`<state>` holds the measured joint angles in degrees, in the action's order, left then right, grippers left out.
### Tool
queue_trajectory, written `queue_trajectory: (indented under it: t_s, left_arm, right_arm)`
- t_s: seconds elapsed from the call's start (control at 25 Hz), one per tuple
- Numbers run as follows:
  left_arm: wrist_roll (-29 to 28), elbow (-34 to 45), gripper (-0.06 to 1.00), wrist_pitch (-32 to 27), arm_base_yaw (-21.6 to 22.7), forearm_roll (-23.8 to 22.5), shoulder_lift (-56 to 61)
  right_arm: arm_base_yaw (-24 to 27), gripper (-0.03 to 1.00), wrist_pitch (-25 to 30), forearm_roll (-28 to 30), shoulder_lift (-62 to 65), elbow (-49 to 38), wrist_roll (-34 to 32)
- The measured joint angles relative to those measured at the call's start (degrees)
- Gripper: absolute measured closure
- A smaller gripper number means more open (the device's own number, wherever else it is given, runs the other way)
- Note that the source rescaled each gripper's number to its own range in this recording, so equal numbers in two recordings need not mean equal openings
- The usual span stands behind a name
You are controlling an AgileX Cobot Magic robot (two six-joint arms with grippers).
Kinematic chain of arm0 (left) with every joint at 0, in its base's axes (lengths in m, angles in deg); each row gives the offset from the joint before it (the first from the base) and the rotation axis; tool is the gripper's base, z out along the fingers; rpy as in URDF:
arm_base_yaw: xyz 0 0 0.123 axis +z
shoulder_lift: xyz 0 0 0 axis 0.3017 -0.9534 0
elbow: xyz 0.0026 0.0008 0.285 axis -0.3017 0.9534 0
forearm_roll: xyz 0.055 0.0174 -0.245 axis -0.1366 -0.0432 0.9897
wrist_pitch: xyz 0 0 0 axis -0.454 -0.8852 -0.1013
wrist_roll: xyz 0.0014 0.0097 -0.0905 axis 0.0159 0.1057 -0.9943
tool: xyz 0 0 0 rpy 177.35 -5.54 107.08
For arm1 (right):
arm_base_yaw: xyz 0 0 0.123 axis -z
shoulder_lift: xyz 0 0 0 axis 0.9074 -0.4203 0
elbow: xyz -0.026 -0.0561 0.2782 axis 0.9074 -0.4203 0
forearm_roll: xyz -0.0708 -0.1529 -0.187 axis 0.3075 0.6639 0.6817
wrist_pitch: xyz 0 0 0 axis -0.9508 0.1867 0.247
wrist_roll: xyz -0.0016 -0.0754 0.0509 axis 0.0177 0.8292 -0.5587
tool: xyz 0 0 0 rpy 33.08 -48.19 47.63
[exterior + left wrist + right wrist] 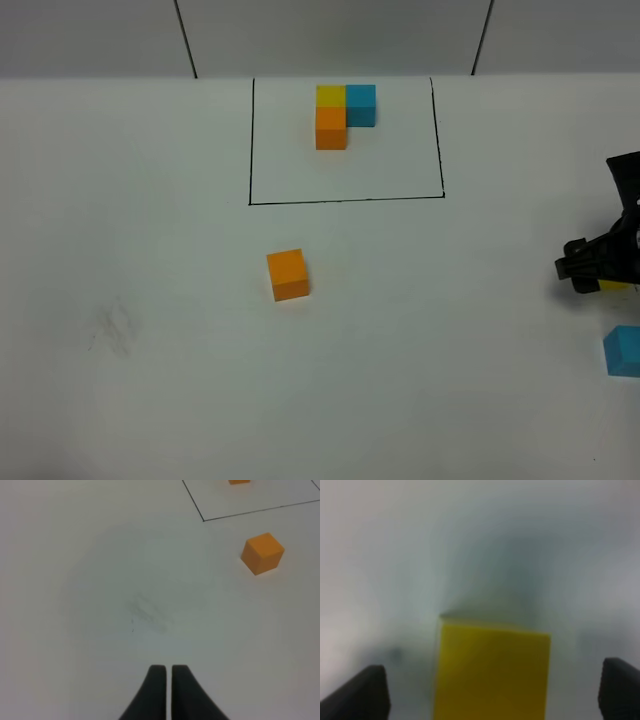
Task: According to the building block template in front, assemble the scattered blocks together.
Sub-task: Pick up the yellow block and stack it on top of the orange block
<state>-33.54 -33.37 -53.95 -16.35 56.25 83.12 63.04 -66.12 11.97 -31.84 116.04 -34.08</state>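
The building block template (340,110), a yellow, blue and orange L, sits inside a black drawn rectangle (345,200) at the far middle of the table. Of the scattered blocks, the orange cube (288,275) (262,553) lies alone in front of the rectangle. The light blue cube (623,350) is at the right edge. The yellow cube (492,672) (615,286) stands between the fingers of my right gripper (492,690) (590,268), which is open with a gap on each side. My left gripper (168,669) is shut on nothing, hovering over bare table, well apart from the orange cube.
A faint grey smudge (112,330) (145,612) marks the white table on the left. The table's far edge meets a grey wall just behind the rectangle. The left arm is outside the exterior high view.
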Motion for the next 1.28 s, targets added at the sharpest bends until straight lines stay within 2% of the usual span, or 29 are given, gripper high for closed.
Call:
queue_trajectory:
  t_s: [0.2,0.32,0.4,0.56,1.08,1.28]
  left_arm:
    - [0.0,0.0,0.94,0.0,0.0,0.0,0.0]
    - [0.0,0.0,0.94,0.0,0.0,0.0,0.0]
    - [0.0,0.0,0.94,0.0,0.0,0.0,0.0]
    - [0.0,0.0,0.94,0.0,0.0,0.0,0.0]
    - [0.0,0.0,0.94,0.0,0.0,0.0,0.0]
    - [0.0,0.0,0.94,0.0,0.0,0.0,0.0]
  right_arm:
    - [0.2,0.12,-2.2,0.0,-1.8,0.0,0.0]
    - [0.3,0.16,-3.4,0.0,-2.7,0.1,-0.1]
    - [0.3,0.23,-3.9,0.0,-3.0,0.3,-0.1]
    - [0.3,0.52,-4.3,0.1,-3.5,0.5,-0.1]
    - [0.3,0.51,-5.1,-0.7,-0.5,0.5,-0.1]
    - [-1.6,0.51,-0.3,-2.3,8.1,1.2,-0.1]
